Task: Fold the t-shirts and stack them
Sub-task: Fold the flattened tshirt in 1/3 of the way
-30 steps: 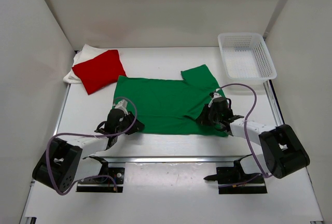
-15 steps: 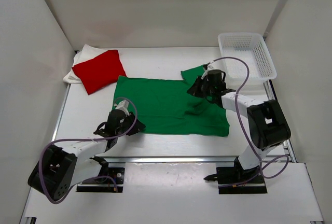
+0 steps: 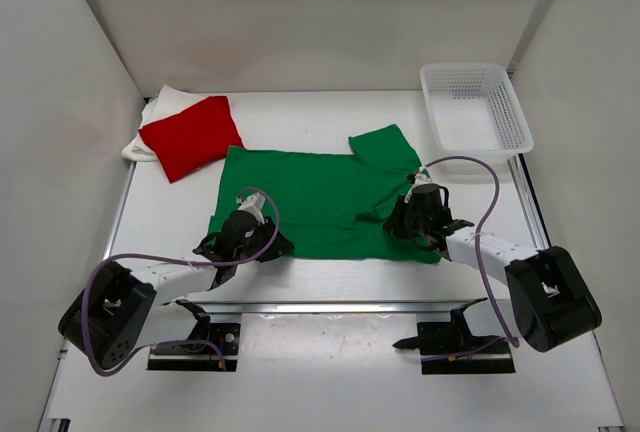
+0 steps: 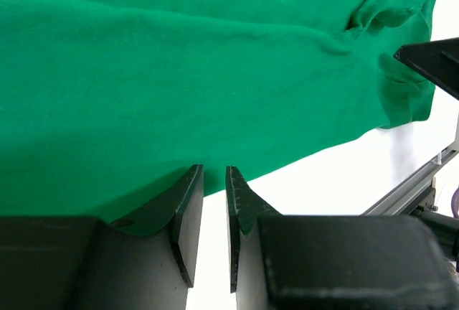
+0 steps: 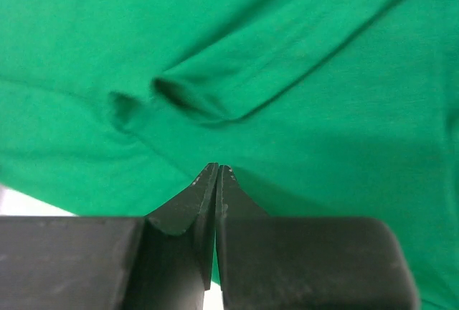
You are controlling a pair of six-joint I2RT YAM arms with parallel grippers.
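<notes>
The green t-shirt (image 3: 320,197) lies spread flat mid-table, one sleeve (image 3: 385,147) pointing to the far right. My left gripper (image 3: 264,240) sits at its near hem; in the left wrist view the gripper (image 4: 215,171) is open by a narrow gap, with bare table between the fingers and green cloth (image 4: 179,73) just beyond the tips. My right gripper (image 3: 399,220) rests low over the shirt's near right part. Seen from the right wrist, that gripper (image 5: 217,167) is shut and holds nothing, its tips by a small crease in the cloth (image 5: 323,109). The red t-shirt (image 3: 190,135) lies folded on the white t-shirt (image 3: 158,110) at the far left.
A white mesh basket (image 3: 475,107) stands at the far right corner. A metal rail (image 3: 330,307) runs along the table's near edge, just behind both arm bases. White walls close in the left, right and back.
The right gripper reached to the far sleeve, then came back to the shirt's near right part. The left gripper slid right along the near hem. Both jaws kept their width.
</notes>
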